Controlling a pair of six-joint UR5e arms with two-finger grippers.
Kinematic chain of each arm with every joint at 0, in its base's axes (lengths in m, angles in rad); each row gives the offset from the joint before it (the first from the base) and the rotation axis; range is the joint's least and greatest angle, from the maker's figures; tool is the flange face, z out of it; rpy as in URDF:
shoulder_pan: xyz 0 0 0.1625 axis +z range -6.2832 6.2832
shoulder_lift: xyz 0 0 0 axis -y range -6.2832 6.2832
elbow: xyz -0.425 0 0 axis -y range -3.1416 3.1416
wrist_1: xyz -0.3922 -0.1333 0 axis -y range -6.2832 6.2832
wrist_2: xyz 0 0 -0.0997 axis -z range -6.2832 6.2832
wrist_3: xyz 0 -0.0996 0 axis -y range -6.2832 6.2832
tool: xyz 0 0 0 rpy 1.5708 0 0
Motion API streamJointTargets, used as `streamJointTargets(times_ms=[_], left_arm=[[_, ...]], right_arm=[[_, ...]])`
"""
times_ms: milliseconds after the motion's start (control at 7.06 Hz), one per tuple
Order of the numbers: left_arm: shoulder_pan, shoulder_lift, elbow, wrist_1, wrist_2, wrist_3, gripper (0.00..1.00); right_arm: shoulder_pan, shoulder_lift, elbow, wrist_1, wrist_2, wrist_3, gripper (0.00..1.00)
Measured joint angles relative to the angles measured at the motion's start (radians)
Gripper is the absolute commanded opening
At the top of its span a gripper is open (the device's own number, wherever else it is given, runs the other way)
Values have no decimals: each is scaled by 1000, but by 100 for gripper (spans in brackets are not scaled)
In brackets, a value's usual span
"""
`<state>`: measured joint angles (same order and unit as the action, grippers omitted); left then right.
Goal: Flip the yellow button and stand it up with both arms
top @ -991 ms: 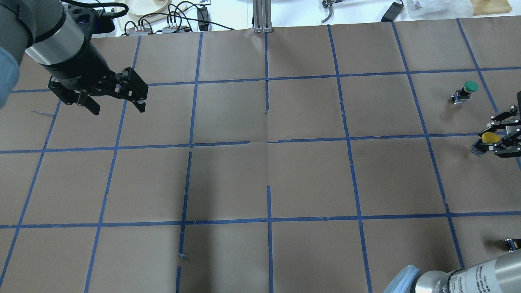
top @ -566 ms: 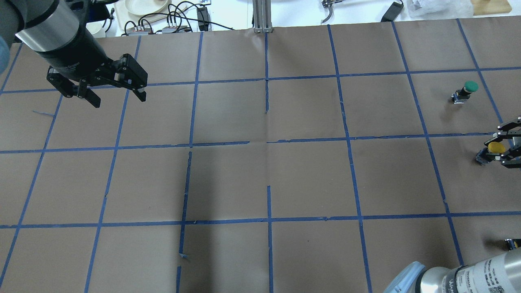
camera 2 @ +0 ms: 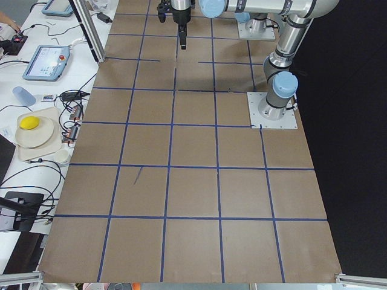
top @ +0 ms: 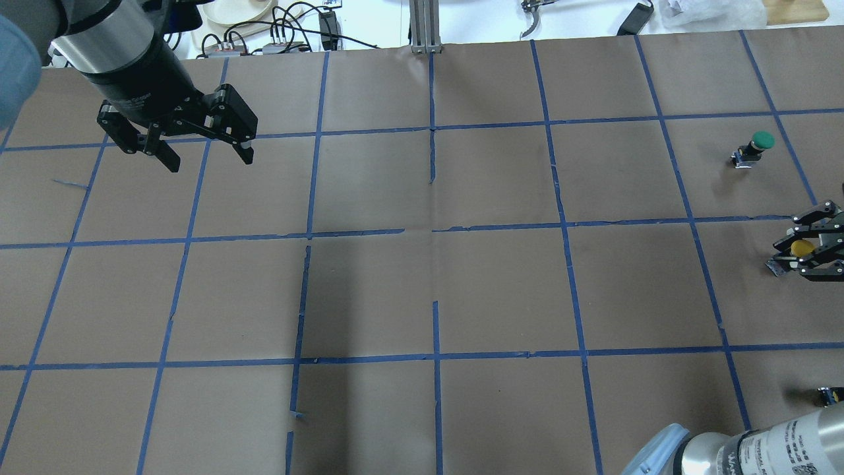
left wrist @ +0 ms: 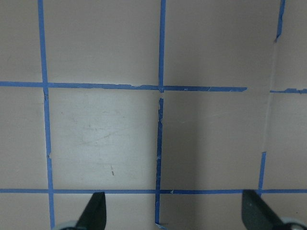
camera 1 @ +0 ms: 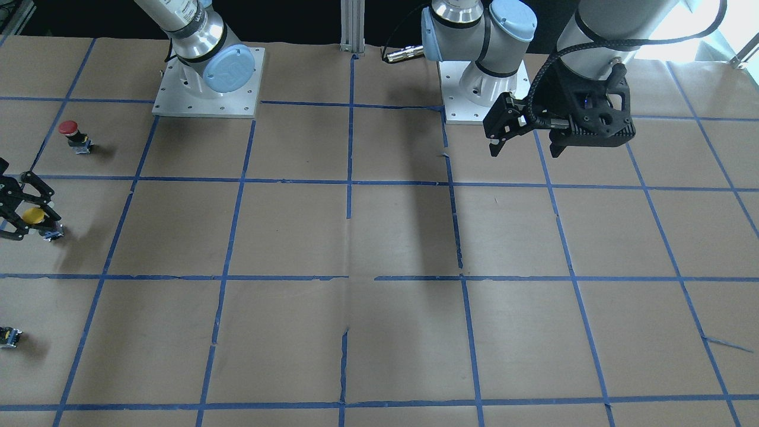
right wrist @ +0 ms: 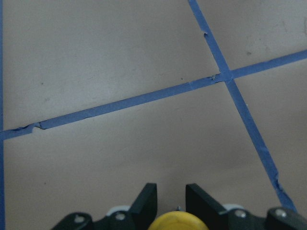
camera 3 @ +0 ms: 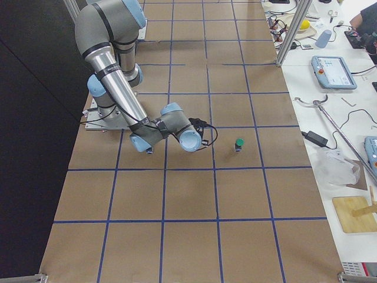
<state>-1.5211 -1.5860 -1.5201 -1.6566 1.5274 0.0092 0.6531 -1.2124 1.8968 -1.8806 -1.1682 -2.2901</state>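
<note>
**Yellow button** (top: 802, 248): far right of the overhead view, mid-height, and far left of the front-facing view. The cap sits back between the finger links. The contact block pokes out past the fingertips toward frame centre. Contact with the table (top: 501, 290) cannot be judged. Compared with a second ago, it lies lower in the overhead frame and slightly nearer the right edge.

**Right gripper** (top: 791, 256): closed narrowly around the yellow button. In the wrist view its fingers (right wrist: 146, 203) stand close on either side of the cap. It has shifted down-frame together with the button.

**Left gripper** (top: 208, 155): upper left of the overhead view, above the table. Its jaws are spread wide with nothing between them. It now sits further right in the frame than 0.6 s earlier.

**Second button** (top: 757, 146): upright, right of frame, above the yellow button and apart from it. Its position is unchanged.

**Small block** (top: 828, 396): lower right edge, also unchanged.
</note>
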Motion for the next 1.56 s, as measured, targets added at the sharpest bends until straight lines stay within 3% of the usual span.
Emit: streamJointTargets(times_ms=[425, 850, 1558], left_arm=[[0, -3, 4, -14, 3, -1, 100], [4, -2, 4, -15, 2, 1, 100], [6, 1, 4, -14, 1, 2, 100]], right_arm=[[6, -13, -8, 4, 5, 98, 100], [48, -128, -16, 2, -15, 333, 100], [421, -295, -101, 3, -323, 1525, 100]])
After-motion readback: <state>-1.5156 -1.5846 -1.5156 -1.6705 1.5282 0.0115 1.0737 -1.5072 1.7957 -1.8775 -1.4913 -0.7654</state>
